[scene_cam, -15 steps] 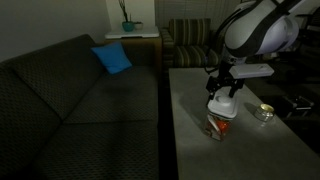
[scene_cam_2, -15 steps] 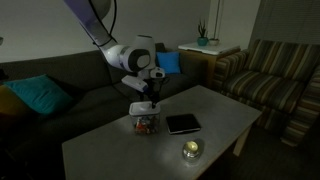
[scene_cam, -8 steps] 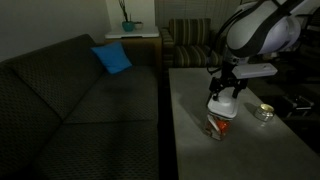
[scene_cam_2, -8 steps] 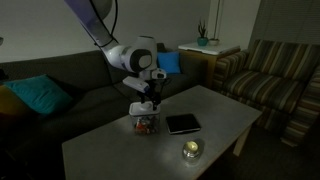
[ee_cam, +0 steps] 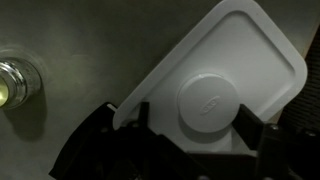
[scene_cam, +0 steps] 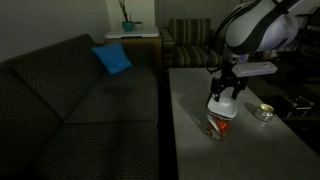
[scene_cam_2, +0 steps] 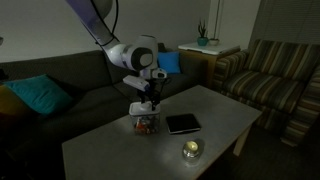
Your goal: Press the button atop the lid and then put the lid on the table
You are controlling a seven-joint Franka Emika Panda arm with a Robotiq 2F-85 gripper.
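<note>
Overhead, end effector [scene_cam: 222, 96] poised at the lid [ee_cam: 245, 45].
Fingers spread, 1 on each side of the round button [ee_cam: 208, 103]; lidded container [scene_cam: 220, 125] stands on the table [scene_cam_2: 110, 150].

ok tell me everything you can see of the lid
The lid is flat white plastic, rectangular with rounded corners and a raised rim, with a round button on top. It sits level on a container on the table. The gripper hangs right above it, fingers either side of the button; contact is unclear.

Lid [ee_cam: 215, 85] atop container [scene_cam: 220, 126], container on table [scene_cam: 200, 155], dish [scene_cam: 264, 113] nearby
</note>
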